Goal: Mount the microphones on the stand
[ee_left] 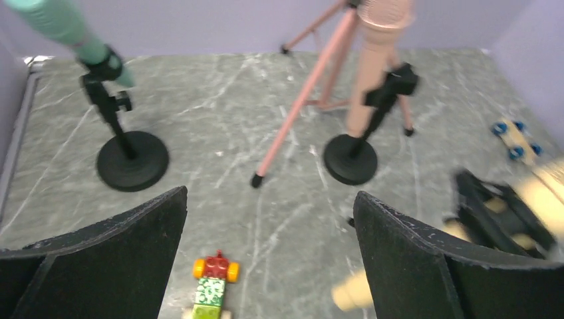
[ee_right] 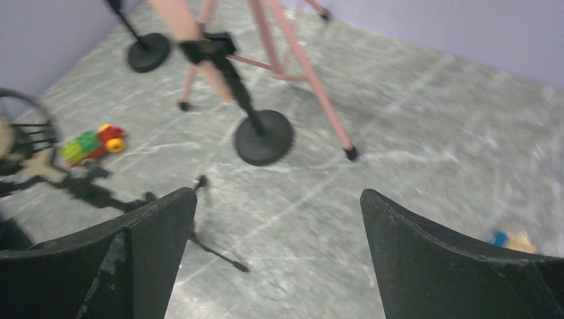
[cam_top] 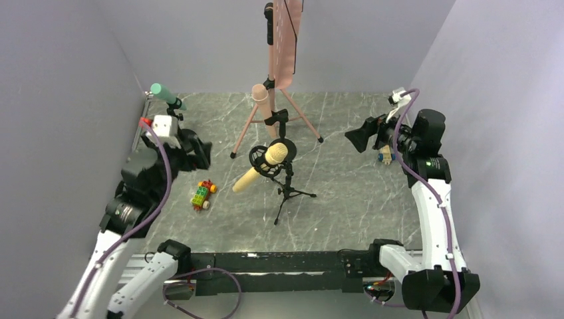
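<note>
Top view: the left gripper [cam_top: 199, 151] hovers at centre left and the right gripper [cam_top: 359, 136] at upper right, both over the grey bench [cam_top: 352, 199]. A green microphone [cam_top: 161, 92] sits in its stand at upper left. A pink microphone [cam_top: 261, 100] and a beige microphone [cam_top: 267, 161] sit in stands at centre.

Left wrist view: the fingers are wide apart and hold nothing; a block toy [ee_left: 213, 286] lies at the bottom edge.

Right wrist view: the fingers are likewise spread and empty; a round stand base [ee_right: 264, 136] sits at upper centre.

Cream microphone [cam_top: 277, 153] in black tripod stand [cam_top: 289, 188]
</note>
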